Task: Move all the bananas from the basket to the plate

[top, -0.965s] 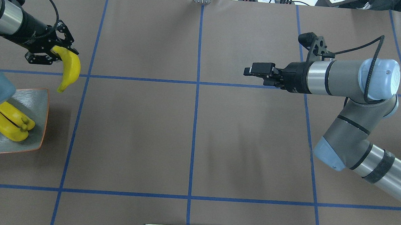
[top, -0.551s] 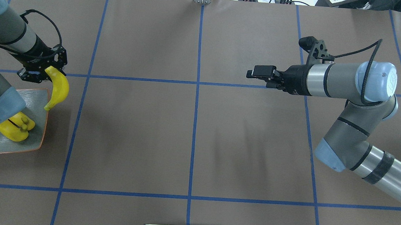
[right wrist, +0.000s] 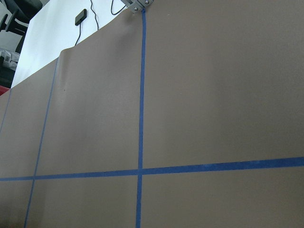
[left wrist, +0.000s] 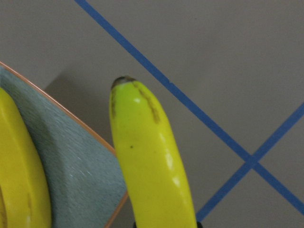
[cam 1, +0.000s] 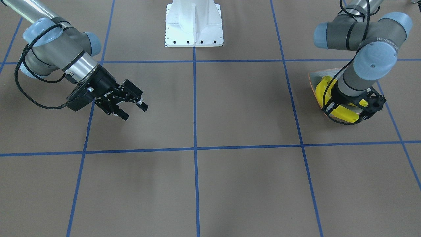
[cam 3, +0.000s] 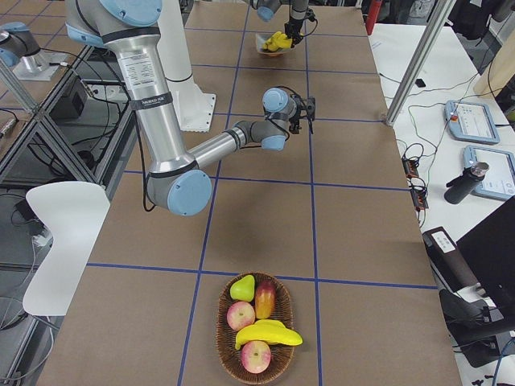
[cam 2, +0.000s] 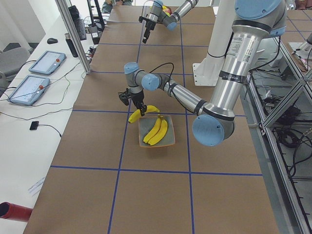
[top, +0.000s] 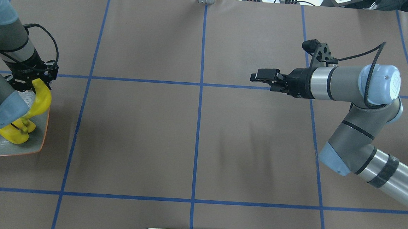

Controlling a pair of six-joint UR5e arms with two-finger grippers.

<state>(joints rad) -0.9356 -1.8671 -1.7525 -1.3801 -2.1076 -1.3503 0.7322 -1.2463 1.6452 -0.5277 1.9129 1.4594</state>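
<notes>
Overhead exterior: the table (top: 136, 124) is being viewed downward from behind the robot, the left gripper (top: 36, 83) at the left edge, the right gripper (top: 255, 77) right of centre.
Exterior front-facing: the table is being viewed steeply from opposite, the left gripper at the right.
Exterior left: it is being viewed lengthwise from the left gripper's end.
Exterior right: it is being viewed from the right gripper's end, the basket (cam 3: 220, 338) nearest.
Left wrist-mounted: the banana (left wrist: 152, 161) at the left gripper and the plate (left wrist: 71, 156) beside it are being viewed closely.
Right wrist-mounted: bare table ahead of the right gripper is being viewed obliquely.
Shared: the plate is being covered by every view but the last.
</notes>
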